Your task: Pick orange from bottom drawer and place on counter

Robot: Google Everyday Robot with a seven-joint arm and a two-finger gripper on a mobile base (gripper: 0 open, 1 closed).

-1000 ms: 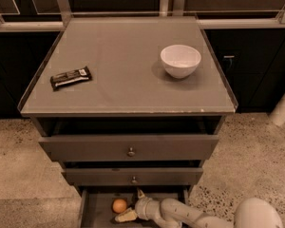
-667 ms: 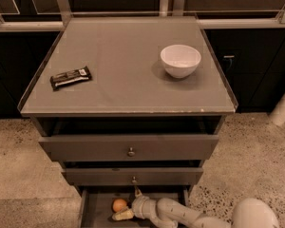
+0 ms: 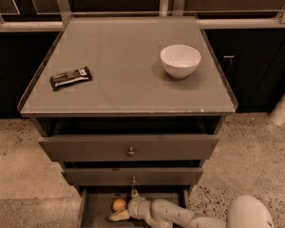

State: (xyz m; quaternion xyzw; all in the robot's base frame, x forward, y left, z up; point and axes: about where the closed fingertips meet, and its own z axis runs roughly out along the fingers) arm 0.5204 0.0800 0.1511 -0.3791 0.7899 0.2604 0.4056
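Observation:
The bottom drawer (image 3: 97, 208) is pulled open at the foot of the cabinet. The small orange (image 3: 118, 204) lies on its grey floor, left of centre. My gripper (image 3: 126, 204) reaches into the drawer from the right on a pale arm. It is open, with one finger behind the orange and the pale other finger (image 3: 117, 216) in front of it. The orange sits between them, still resting on the drawer floor. The counter (image 3: 128, 84) is the glossy grey cabinet top above.
A white bowl (image 3: 180, 60) stands at the counter's right rear, and a dark wrapped snack bar (image 3: 70, 77) lies at its left. Two wider drawers with knobs (image 3: 131, 152) overhang the bottom one. Speckled floor surrounds the cabinet; dark cupboards stand behind.
My gripper has slid left inside the drawer, closing in on the orange until its fingers flank it. The orange has not moved.

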